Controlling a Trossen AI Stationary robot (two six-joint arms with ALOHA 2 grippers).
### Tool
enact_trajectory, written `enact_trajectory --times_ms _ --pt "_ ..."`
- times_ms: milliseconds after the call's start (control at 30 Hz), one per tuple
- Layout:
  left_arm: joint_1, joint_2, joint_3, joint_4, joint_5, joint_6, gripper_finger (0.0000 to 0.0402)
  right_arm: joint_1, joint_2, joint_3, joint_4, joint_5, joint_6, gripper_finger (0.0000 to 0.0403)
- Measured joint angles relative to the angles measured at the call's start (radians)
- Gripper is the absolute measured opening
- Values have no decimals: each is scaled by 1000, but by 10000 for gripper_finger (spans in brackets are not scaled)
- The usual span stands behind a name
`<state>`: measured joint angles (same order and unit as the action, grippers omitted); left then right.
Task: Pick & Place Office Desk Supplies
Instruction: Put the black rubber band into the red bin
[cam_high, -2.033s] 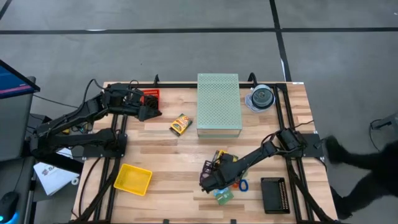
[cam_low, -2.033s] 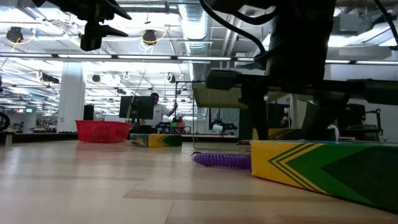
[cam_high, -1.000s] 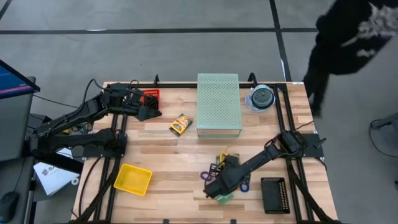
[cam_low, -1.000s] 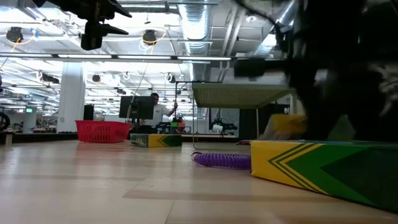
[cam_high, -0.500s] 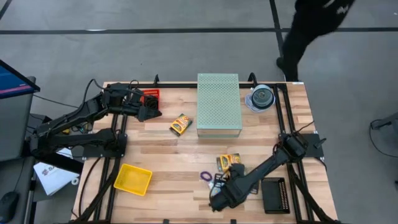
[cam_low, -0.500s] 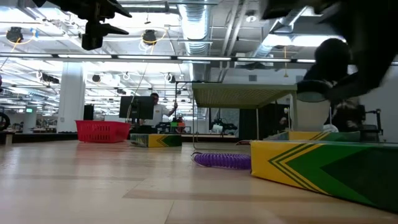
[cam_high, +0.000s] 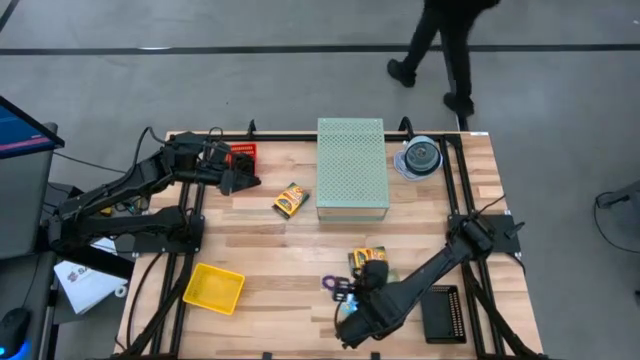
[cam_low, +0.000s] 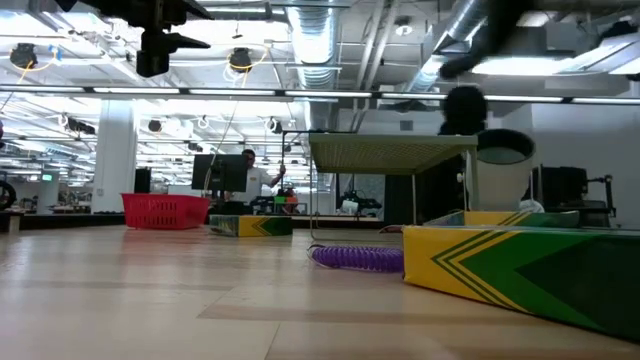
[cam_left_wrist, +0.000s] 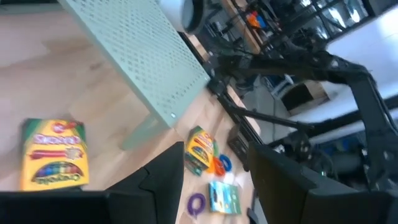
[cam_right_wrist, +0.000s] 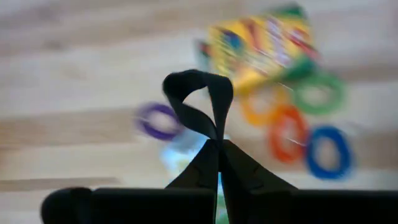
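**Strap lifted, most supplies still loose**

A black strap is held between the closed fingers of the right gripper (cam_high: 350, 335), near the front edge of the table (cam_high: 260, 245) (the strap's loop stands up clearly in the right wrist view). Below and behind it, a cluster of supplies is left lying on the wood: a purple loop (cam_right_wrist: 158, 121), an orange loop (cam_right_wrist: 287, 134), a blue loop (cam_right_wrist: 328, 151), a green loop (cam_right_wrist: 317, 93) and a crayon box (cam_right_wrist: 264, 46). A second crayon box (cam_high: 290, 200) is seen just beside the pale green perforated box (cam_high: 352, 168).

The left gripper (cam_high: 243, 180) is parked at the back left, fingers parted and nothing between them, next to a small red basket (cam_high: 241, 154). A yellow tray (cam_high: 214, 288) sits at the front left and a black tray (cam_high: 440, 313) at the front right; nothing can be made out inside either. The sorting is judged to be at an early stage, with one item in hand and the rest unplaced.
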<state>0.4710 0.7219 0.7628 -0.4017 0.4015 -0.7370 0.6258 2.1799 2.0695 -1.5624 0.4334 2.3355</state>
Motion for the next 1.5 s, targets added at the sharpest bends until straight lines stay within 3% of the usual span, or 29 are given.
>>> enact_trajectory --times_ms 100,200,300,367,533,733,1033,1300,1500 --pt "-12 -4 0 -4 83 41 172 -20 0 69 3 141 -47 0" --pt "-41 -17 0 -8 240 68 172 -41 0 140 29 279 -152 0" --pt "-94 -35 0 -6 384 54 172 -66 0 205 107 390 -333 0" --pt "-142 -55 0 -6 407 33 172 -88 0 245 186 417 -487 0" --pt "-265 -103 0 1 409 -1 172 -164 -11 281 420 374 -887 0" --pt "-360 -102 0 131 340 -158 178 -250 -16 280 715 147 -1277 0" --pt "-438 -28 0 250 147 -57 205 -292 -16 280 816 58 -1331 0" --pt "-467 78 -1 342 140 -83 209 -306 -17 280 816 68 -1317 0" --pt "-467 114 -1 407 140 -114 186 -309 -18 280 807 74 -1317 0"
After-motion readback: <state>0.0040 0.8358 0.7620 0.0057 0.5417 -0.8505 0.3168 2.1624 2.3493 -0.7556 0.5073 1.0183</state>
